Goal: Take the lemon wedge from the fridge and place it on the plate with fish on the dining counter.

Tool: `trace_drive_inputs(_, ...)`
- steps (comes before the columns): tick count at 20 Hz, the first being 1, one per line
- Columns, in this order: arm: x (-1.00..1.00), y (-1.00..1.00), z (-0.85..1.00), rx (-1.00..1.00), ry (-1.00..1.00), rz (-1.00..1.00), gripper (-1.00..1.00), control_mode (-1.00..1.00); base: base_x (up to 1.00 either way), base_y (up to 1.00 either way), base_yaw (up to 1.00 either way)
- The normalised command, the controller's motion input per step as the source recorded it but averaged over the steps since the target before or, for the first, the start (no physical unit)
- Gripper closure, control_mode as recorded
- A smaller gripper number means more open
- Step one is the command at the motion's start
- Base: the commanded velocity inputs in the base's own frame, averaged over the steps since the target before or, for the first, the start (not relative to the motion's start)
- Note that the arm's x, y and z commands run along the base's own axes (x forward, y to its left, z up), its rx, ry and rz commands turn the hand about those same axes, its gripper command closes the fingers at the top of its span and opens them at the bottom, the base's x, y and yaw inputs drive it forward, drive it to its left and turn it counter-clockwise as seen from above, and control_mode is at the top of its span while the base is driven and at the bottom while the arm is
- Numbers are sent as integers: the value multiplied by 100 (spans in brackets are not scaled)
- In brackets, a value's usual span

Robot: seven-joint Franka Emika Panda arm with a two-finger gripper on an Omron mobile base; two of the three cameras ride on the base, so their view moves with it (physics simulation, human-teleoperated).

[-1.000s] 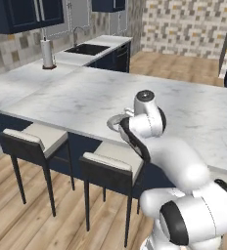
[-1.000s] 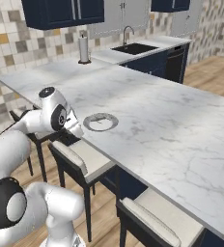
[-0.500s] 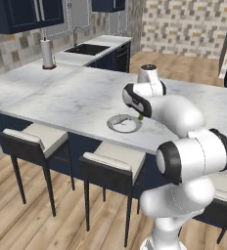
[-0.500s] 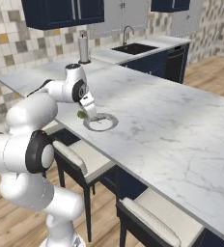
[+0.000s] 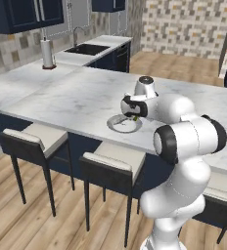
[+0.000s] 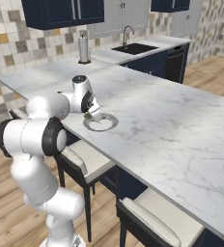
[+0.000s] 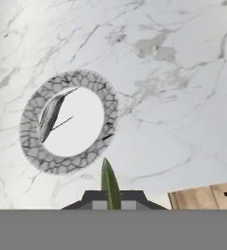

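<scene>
Now claw (image 7: 110, 204) pinches lemon wedge (image 7: 109, 183) (beside plate (image 7: 37, 146)).

The plate (image 7: 34, 149), round with a crackled grey rim and a white centre, lies on the dining counter (image 7: 174, 73), left of the middle of the view. A slim grey fish (image 7: 51, 113) rests on the plate's left part (partly over the rim). The lemon wedge (image 7: 109, 184), a green pointed sliver, stands up between the finger tips (image 7: 93, 197) of the gripper (image 7: 113, 200), just below the plate's rim. Wooden floor (image 7: 203, 194) shows at lower right.
</scene>
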Motion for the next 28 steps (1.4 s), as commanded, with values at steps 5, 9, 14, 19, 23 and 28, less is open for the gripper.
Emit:
trace_drive_inputs(5, 74, -1, 0, 4, 10, 0, 100, -100, 0, 0, 0)
trace_drive_inputs(9, 21, 0, -28, 0, 0, 0, 100, -100, 0, 0, 0)
trace_drive_inputs(14, 41, -19, -72, 0, 7, 0, 100, -100, 0, 0, 0)
trace_drive_inputs(19, 35, -20, -41, 6, 4, 0, 100, -100, 0, 0, 0)
trace_drive_inputs(23, 29, 0, -2, 5, 0, 0, 100, -100, 0, 0, 0)
trace_drive_inputs(28, 17, 1, -11, 0, 0, 0, 100, -100, 0, 0, 0)
